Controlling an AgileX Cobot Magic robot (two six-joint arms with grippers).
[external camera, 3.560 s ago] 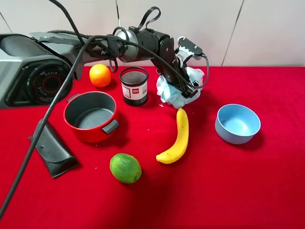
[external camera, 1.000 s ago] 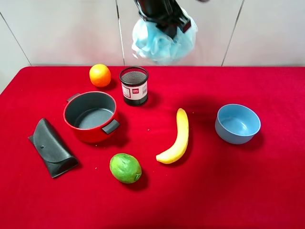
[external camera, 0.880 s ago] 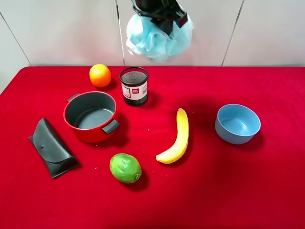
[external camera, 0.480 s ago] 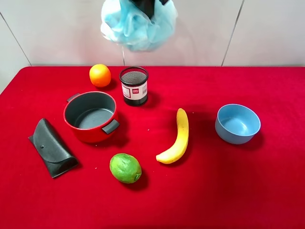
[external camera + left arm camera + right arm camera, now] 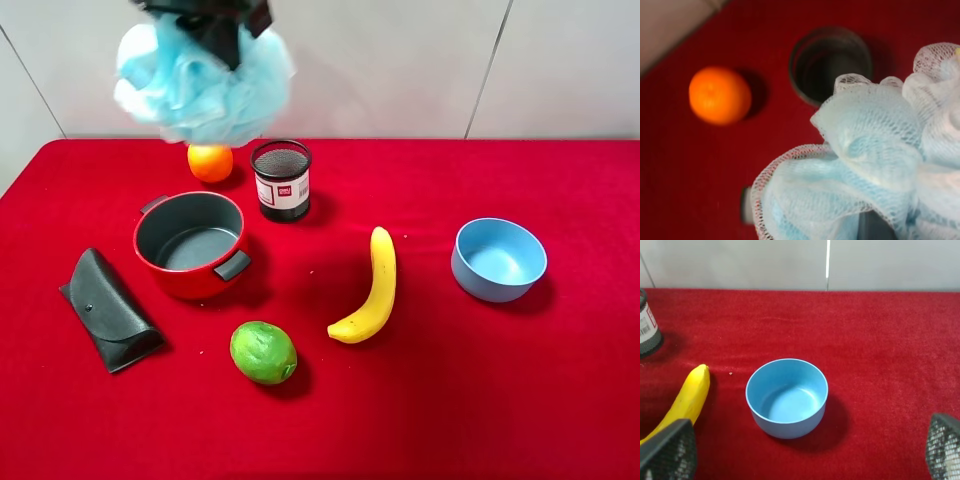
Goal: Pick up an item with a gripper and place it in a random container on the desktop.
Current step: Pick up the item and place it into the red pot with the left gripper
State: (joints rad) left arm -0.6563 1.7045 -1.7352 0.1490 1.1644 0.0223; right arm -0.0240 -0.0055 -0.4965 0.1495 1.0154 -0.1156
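Observation:
The light-blue mesh pouf (image 5: pixel 205 85) hangs high above the desktop (image 5: pixel 450 400), with my left gripper (image 5: pixel 222 40) shut on its top. It hovers over the back left area, above the orange and just behind the red pot (image 5: pixel 190 243), which stands empty with its dark grey inside showing. In the left wrist view the pouf (image 5: pixel 865 165) covers the lower right and hides the fingers. My right gripper (image 5: pixel 806 446) is open, its mesh-padded fingertips (image 5: pixel 667 450) wide apart, above the table near the blue bowl.
An orange (image 5: pixel 210 165) and a black mesh cup (image 5: pixel 281 180) stand at the back. A banana (image 5: pixel 370 285) and a lime (image 5: pixel 263 352) lie mid-table. A blue bowl (image 5: pixel 498 259) sits at the right, a black case (image 5: pixel 108 310) at the left.
My left gripper has carried the pouf leftward, from above the mesh cup to above the orange. Nothing on the table has moved.

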